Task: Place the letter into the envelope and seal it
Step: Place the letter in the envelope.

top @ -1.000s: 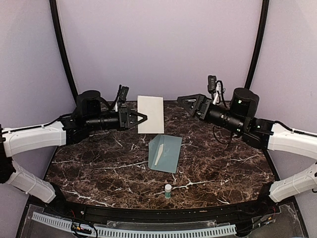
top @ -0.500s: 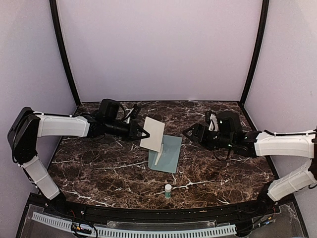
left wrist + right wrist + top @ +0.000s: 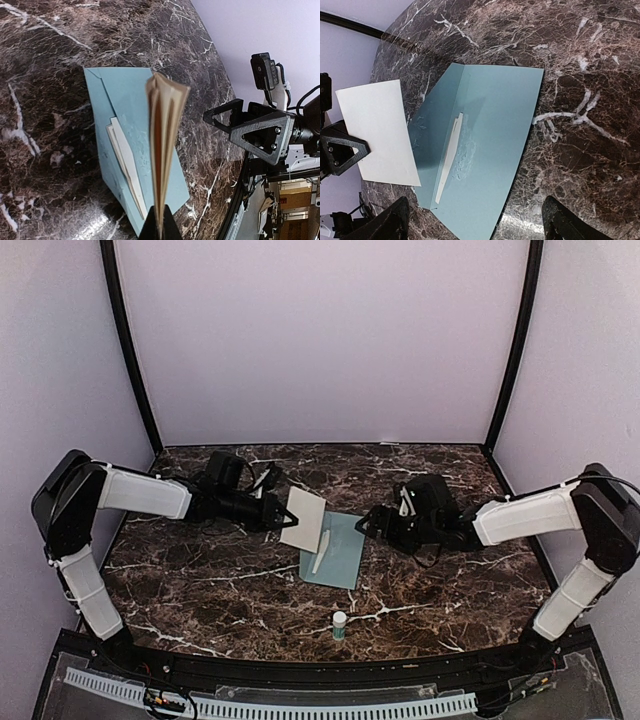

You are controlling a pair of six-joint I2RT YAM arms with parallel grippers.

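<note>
Letter (image 3: pixel 304 519) of folded cream paper, clamped in left gripper (image 3: pixel 278 512).
I see it at 10 o'clock of pale teal-green paper envelope (image 3: pixel 342 558); right gripper (image 3: pixel 366 524) at 2 o'clock, spread wide, empty.

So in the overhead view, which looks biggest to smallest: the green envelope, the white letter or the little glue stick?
1. The envelope, largest.
2. The letter, smaller, though it is held tilted in the air, so the gap is unsure.
3. The glue stick, clearly smallest.
</note>
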